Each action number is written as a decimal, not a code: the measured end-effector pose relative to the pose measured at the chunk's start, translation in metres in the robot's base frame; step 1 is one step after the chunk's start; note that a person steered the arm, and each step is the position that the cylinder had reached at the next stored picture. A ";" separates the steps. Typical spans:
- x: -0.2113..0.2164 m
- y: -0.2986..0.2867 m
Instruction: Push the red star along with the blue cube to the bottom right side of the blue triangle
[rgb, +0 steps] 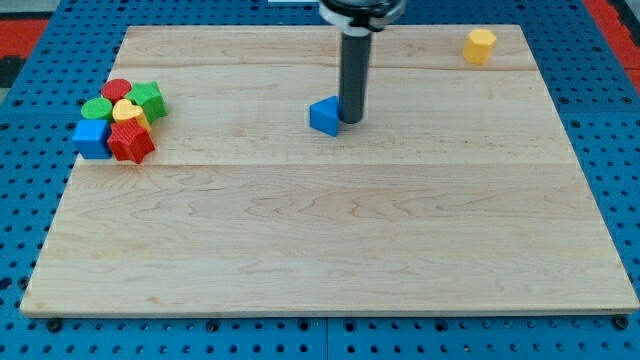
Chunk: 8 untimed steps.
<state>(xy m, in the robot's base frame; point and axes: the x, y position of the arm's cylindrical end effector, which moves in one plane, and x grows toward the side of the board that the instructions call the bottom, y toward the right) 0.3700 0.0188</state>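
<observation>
My tip (353, 121) rests touching the blue triangle (324, 117) at its three o'clock, near the table (330, 260) centre. The end effector is a bare rod, no jaws to read. Red star (131, 143) and blue cube (92, 138) sit clustered far toward nine o'clock, so I judge the push unstarted.

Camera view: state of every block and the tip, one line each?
Tip: down on board, touching blue triangle's right side.
Blue triangle: alone mid-board.
Red star: in left cluster, beside blue cube.
Blue cube: cluster's left edge.
Yellow heart, green blocks, red cylinder: clustered.
Yellow block: alone, top right.
</observation>
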 end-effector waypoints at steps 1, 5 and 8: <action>0.000 -0.016; -0.109 -0.295; -0.043 -0.323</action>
<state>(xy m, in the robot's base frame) 0.3270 -0.3044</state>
